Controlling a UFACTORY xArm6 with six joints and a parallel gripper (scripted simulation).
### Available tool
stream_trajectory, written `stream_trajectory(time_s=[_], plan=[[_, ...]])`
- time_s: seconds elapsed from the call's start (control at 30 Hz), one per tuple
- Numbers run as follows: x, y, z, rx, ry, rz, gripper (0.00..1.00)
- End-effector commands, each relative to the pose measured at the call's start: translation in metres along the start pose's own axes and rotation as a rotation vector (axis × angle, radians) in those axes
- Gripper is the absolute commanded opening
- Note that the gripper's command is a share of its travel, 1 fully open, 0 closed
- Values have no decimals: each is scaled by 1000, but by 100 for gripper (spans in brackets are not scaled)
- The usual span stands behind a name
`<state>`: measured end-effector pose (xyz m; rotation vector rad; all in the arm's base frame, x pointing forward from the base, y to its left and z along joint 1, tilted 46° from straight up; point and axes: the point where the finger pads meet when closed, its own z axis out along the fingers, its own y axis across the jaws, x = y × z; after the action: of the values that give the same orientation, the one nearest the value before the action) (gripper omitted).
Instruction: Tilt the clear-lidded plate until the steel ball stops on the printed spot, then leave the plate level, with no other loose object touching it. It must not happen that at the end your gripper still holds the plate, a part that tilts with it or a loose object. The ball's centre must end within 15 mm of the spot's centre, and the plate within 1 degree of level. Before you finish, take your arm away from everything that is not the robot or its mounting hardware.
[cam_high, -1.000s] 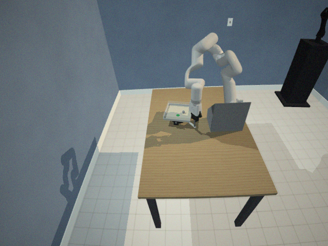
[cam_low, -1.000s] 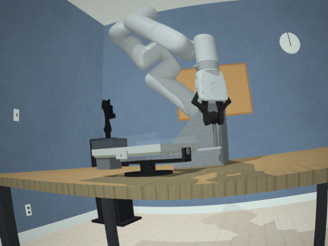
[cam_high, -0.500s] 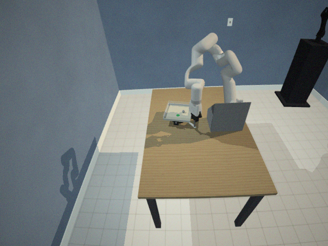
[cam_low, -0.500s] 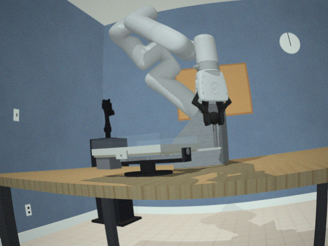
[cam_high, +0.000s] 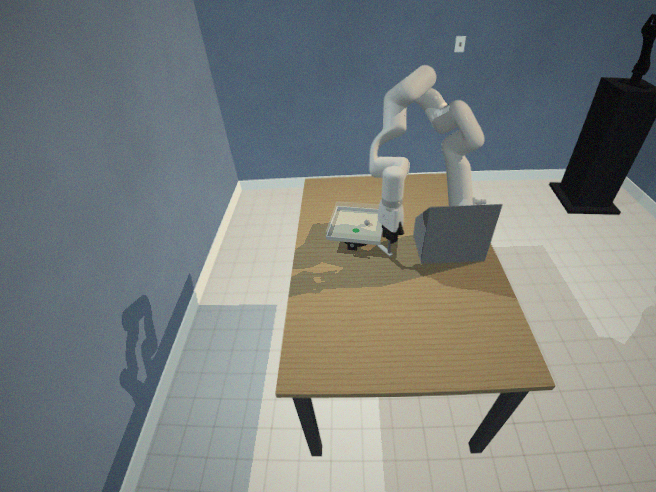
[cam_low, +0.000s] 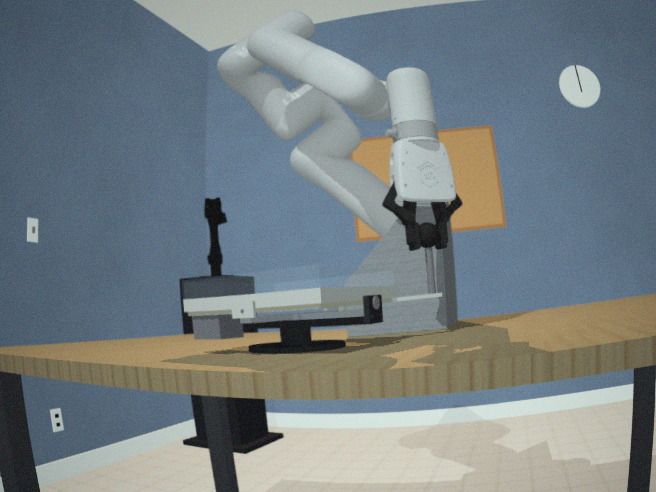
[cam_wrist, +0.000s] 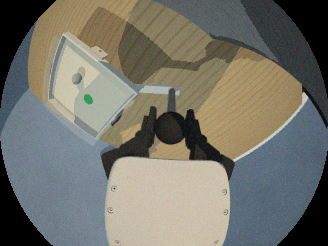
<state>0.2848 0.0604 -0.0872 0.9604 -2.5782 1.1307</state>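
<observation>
Shallow white square plate with clear lid (cam_high: 339, 214) sits on a black pedestal stand (cam_low: 296, 338) at the far-left part of the wooden table (cam_high: 413, 338). Inside it, small steel ball (cam_high: 365, 221) lies near the middle, apart from the green printed spot (cam_high: 355, 230). Plate looks roughly level in the exterior view, hard to be sure. Thin pale lever (cam_low: 430, 267) rises from the plate's right edge to a dark round knob (cam_wrist: 171, 127); black two-finger gripper (cam_low: 427, 233) is clamped on that knob. Grey slanted box (cam_high: 455, 233) stands just right.
</observation>
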Motion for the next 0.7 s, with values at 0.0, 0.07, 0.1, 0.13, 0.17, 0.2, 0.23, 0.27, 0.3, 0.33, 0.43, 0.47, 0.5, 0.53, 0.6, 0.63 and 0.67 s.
stream_trajectory(time_s=[0.0, 0.07, 0.1, 0.13, 0.17, 0.2, 0.23, 0.27, 0.3, 0.33, 0.43, 0.47, 0.5, 0.53, 0.6, 0.63, 0.67], plan=[[-2, 0, -1, 0, -4, 1, 0], [-3, 0, -1, 0, -4, 1, 0], [-3, 0, 0, 0, -4, 1, 0], [-3, 0, 0, 0, -4, 1, 0], [-3, 0, 0, 0, -4, 1, 0], [-3, 0, 0, 0, -4, 1, 0], [-4, 0, 0, 0, -4, 1, 0], [-4, 1, 1, 0, -4, 1, 0], [-4, 1, 1, 0, -4, 1, 0], [-4, 1, 1, 0, -4, 1, 0], [-4, 1, 1, 0, -4, 1, 0], [-4, 1, 1, 0, -4, 1, 0], [-4, 1, 1, 0, -4, 1, 0], [-3, 0, 0, 0, -4, 1, 0], [-2, 0, 0, 0, -4, 1, 0], [-2, 0, -1, 0, -4, 1, 0], [-2, 0, -1, 0, -4, 1, 0]])
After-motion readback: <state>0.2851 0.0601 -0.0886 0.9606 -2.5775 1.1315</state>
